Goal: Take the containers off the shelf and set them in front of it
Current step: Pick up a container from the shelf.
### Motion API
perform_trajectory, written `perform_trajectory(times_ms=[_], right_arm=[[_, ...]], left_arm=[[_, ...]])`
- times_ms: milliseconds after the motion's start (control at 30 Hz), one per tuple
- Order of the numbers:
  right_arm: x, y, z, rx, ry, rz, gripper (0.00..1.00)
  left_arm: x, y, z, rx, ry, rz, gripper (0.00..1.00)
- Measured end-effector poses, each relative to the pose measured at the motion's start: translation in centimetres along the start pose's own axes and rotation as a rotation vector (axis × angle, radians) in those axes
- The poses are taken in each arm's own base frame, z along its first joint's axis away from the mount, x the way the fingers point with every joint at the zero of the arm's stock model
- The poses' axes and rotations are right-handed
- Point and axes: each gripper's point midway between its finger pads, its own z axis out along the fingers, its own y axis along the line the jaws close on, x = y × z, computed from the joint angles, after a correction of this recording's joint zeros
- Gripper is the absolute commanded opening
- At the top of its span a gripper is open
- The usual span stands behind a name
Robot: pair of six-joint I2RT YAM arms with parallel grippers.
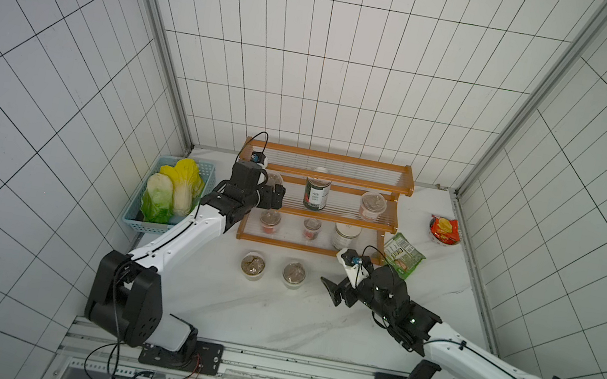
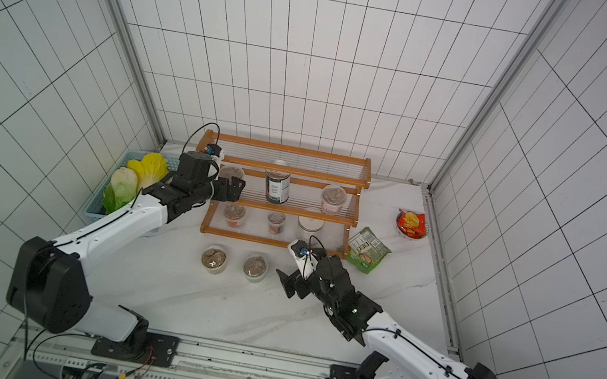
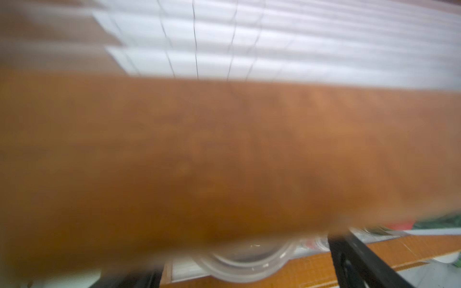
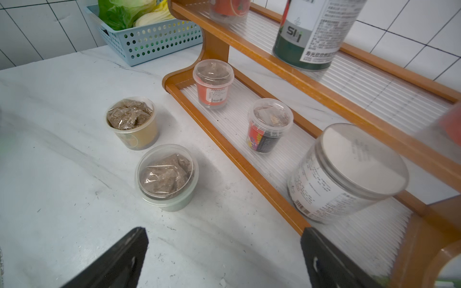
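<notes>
Containers are split between the shelf [image 1: 292,245] and the surface [image 1: 270,319] in front of it. A yellow-labelled cup [image 1: 253,266] and a green-labelled cup [image 1: 294,274] stand side by side on the surface, just before the bottom tier. On that tier stand a red-labelled cup [image 1: 270,221], a red-and-dark-labelled cup [image 1: 311,229] and the white-lidded jar [image 1: 345,236]. The middle tier carries a left-end cup [image 1: 274,179], the dark green tin can [image 1: 316,194] and a pink-red cup [image 1: 372,206]. The left tool [image 1: 275,196] is spread wide at the left-end cup – in the left wrist view its lid shows between the fingers, with a gap on either side. The right tool [image 1: 332,290] hangs wide open and empty over the surface, near the jar.
</notes>
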Motion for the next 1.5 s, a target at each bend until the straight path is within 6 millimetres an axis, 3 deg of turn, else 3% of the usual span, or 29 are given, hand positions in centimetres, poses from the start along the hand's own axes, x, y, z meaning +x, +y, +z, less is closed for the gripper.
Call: perform_trajectory(times_ms=[267, 800, 1500], right_arm=[[0.7, -3.4, -1.1, 0.079, 0.023, 0.023, 0.99], [1.3, -4.4, -1.2, 0.1, 0.047, 0.031, 0.99], [1.7, -4.4, -1.2, 0.098, 0.062, 0.031, 0.99]], left_arm=[[-1.0, 0.3, 1.8, -0.033, -0.012, 0.027, 0.99], [-1.1, 0.3, 2.3, -0.047, -0.01, 0.095, 0.86], [-1.8, -0.8, -1.5, -0.006, -0.031, 0.109, 0.79]])
